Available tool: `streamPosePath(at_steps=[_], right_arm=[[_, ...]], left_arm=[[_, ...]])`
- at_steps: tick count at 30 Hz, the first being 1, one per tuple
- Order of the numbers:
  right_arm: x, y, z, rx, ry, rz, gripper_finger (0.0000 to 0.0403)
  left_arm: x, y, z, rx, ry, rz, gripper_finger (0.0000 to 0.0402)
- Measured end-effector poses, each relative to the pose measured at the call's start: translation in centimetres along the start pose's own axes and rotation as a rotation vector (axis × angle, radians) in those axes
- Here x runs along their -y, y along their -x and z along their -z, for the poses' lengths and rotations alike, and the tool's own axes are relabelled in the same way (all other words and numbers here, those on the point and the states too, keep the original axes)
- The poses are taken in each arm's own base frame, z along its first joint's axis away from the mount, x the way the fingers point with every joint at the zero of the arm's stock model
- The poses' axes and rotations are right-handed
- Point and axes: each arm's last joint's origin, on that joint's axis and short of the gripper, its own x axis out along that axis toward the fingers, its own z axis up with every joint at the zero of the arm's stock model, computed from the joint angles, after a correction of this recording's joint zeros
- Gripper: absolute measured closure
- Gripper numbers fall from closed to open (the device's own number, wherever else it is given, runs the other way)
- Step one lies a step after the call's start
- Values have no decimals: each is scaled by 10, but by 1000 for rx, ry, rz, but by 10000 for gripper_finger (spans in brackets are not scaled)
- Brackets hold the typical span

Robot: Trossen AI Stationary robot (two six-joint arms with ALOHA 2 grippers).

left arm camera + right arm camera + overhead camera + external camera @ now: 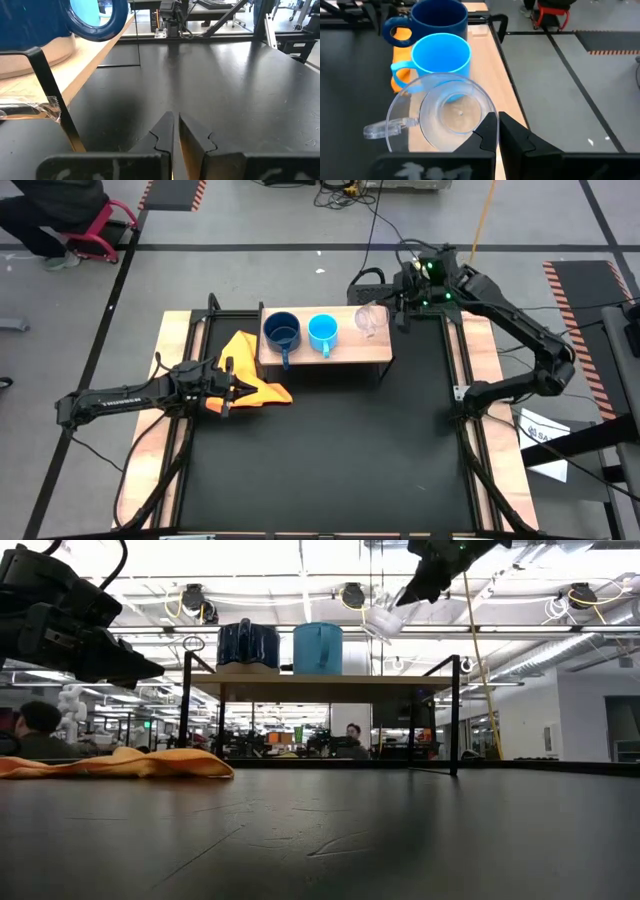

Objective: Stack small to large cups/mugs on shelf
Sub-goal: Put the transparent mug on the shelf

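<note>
From the high view, the dark blue mug [282,332] and light blue mug [322,331] are seen upright on the shelf [345,352], handles toward the table's [330,450] open middle, while the clear glass cup [370,319] is held at the shelf's right end by the right end effector [392,310]; the left end effector [230,380] rests over the yellow-orange cloth [250,375]. In the low view the glass cup is seen tilted above the shelf, clear of the board; in the left wrist view the left fingers are slightly apart. In the right wrist view the rim is pinched between the right fingers [492,131], mouth toward the camera, handle out sideways; the glass is judged rigid, slick and breakable, so a firm rim hold is advised.

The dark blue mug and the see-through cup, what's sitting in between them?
The light blue mug sits on the shelf, between the dark blue mug and the clear glass cup held by the right claw. The high view shows it.
</note>
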Motion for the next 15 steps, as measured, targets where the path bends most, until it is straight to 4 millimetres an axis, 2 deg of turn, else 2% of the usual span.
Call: streamPosePath(at_steps=[7, 15], right_arm=[[9, -12, -6, -47, 57, -20, 403], [14, -16, -12, -161, 137, -89, 403]], left_arm=[[0, 0, 0, -1, -7, 0, 371], [0, 0, 0, -2, -7, 0, 371]])
